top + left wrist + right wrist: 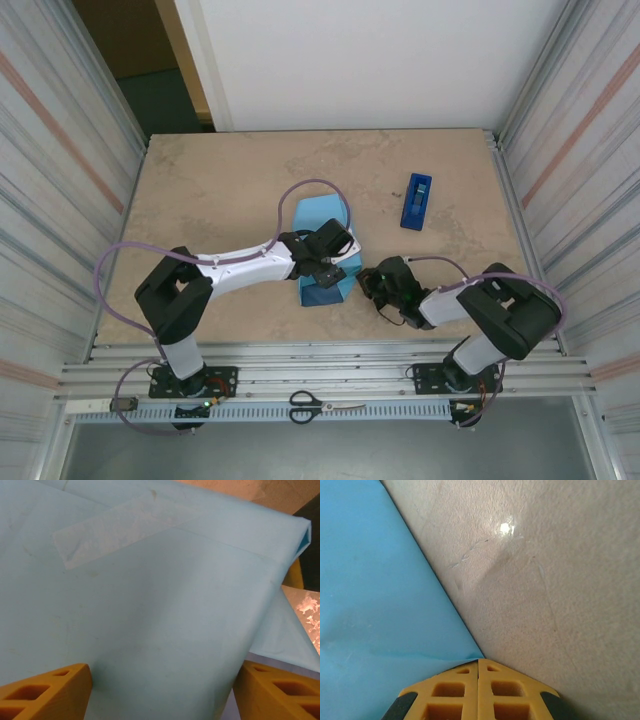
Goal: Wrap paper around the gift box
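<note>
Two tools meet at one bundle near the middle of the desk (220, 190). From the overhead view I see the paper (320, 215) folded into a compact parcel, its pale sky-blue face outward and a deeper blue panel on the near side. The left tool (325, 262) sits directly over it.

Through the left wrist camera, the yellow fingers (45, 690) stand wide apart, one at each side of the wrapped parcel. Whether their pads actually press it I cannot tell. A strip of clear tape (120, 527) lies slantwise across a seam on the upper face. At the right edge, past an open fold, a patch of pink-and-white marbling shows. I take it for the bare desk top, beyond the edge of the sheet.

The right tool (479, 662) is pressed together, fingertip against fingertip, low over the desk just right of the parcel. Its tip meets the straight edge of the paper where blue gives way to bare desk — I cannot tell whether a sliver of sheet is nipped there.

A dark-blue tape dispenser (417, 200) lies well apart, toward the far right. Scissors (325, 405) rest on the rail at the near edge, between the two arm bases.
</note>
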